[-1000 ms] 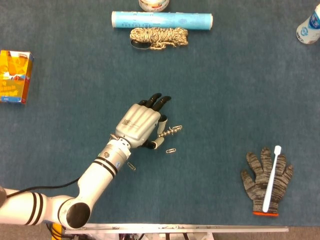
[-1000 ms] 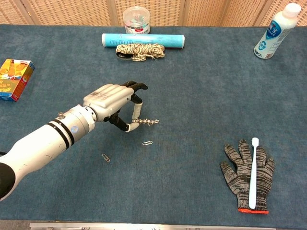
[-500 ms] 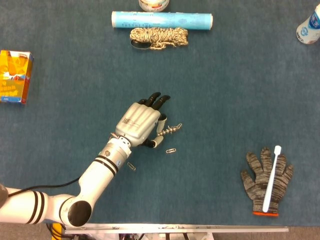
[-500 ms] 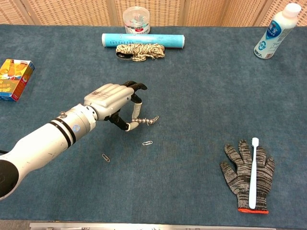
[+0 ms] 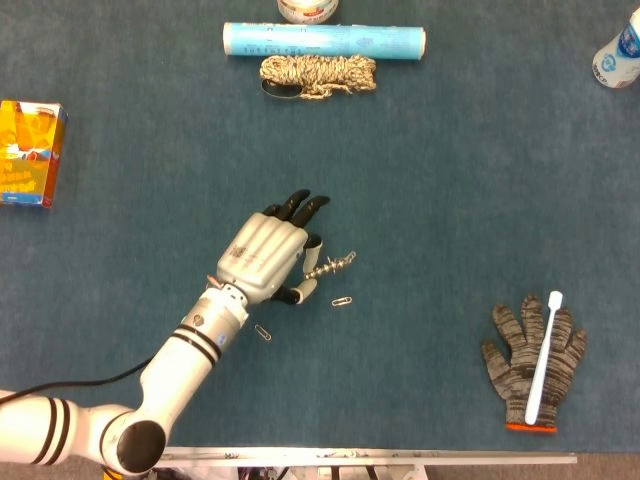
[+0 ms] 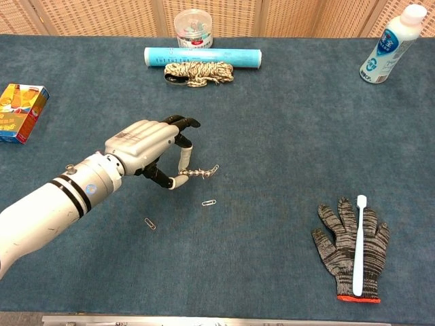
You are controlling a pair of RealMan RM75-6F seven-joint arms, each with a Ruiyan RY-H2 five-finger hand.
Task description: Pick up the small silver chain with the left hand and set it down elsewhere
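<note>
The small silver chain sticks out sideways to the right from my left hand, pinched at its left end between thumb and a finger. In the chest view it hangs just above the blue cloth. The hand is near the table's middle, left of centre, with its dark fingertips pointing away from me. My right hand appears in neither view.
Two paper clips lie by the hand. A blue roll, a rope coil and a jar sit at the back. Orange box far left, bottle back right, glove with toothbrush front right.
My left hand has drawn back to the left and slightly toward me, carrying the chain with it. The chain's free end has lifted a little.
</note>
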